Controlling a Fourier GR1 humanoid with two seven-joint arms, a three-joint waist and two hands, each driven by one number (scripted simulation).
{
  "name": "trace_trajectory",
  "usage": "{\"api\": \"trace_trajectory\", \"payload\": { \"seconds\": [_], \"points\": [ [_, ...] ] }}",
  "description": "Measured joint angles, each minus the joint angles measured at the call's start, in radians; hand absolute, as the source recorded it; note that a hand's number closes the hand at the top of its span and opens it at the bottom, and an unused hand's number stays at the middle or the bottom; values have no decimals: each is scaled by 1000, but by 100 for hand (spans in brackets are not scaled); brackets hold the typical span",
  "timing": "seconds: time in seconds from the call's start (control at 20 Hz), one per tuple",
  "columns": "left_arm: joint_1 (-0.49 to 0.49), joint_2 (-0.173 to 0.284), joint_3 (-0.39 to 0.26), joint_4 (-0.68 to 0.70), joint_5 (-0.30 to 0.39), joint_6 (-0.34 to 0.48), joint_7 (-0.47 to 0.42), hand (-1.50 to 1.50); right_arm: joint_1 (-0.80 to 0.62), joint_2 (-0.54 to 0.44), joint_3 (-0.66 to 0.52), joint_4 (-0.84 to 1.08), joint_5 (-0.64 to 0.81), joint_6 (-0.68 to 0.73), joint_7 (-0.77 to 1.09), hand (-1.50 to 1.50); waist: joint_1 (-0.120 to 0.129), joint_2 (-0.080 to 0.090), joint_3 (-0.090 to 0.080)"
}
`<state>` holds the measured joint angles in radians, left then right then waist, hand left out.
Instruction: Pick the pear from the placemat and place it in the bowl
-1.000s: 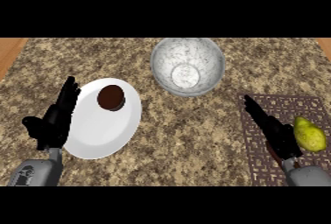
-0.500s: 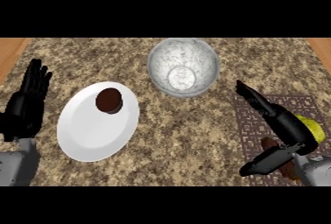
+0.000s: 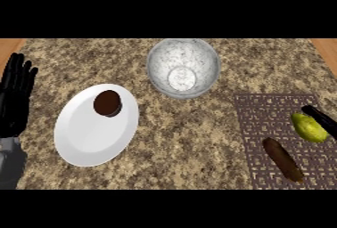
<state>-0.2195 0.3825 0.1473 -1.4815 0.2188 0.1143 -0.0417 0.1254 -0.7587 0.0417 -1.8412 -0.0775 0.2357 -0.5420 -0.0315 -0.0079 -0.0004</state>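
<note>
While our left hand (image 3: 16,95) rests open at 9 o'clock, fingers straight, we log plate (image 3: 92,133), bowl (image 3: 182,67) at 12; pear (image 3: 309,127) on placemat (image 3: 273,111) at 3, right hand (image 3: 321,117) touching, fingers indeterminate.

I'm seeing the granite counter (image 3: 191,142) carrying a white plate (image 3: 85,138) left, a bowl (image 3: 204,67) far, a placemat (image 3: 263,116) right.
</note>
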Motion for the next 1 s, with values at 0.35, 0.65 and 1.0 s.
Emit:
{"api": "trace_trajectory", "payload": {
  "seconds": [0.35,0.65,1.0],
  "points": [
    [3,1,3,-11,-1,-6,10,0,64,-233,-233,-78,-3,88,138,-150,2,1,-2],
    [22,4,12,-29,5,-19,8,0,110,-430,-335,-66,63,250,187,-150,10,3,-1],
    [-3,-8,2,-40,-4,-18,36,0,109,-515,-345,-22,204,383,152,-150,25,7,0]
  ]
}}
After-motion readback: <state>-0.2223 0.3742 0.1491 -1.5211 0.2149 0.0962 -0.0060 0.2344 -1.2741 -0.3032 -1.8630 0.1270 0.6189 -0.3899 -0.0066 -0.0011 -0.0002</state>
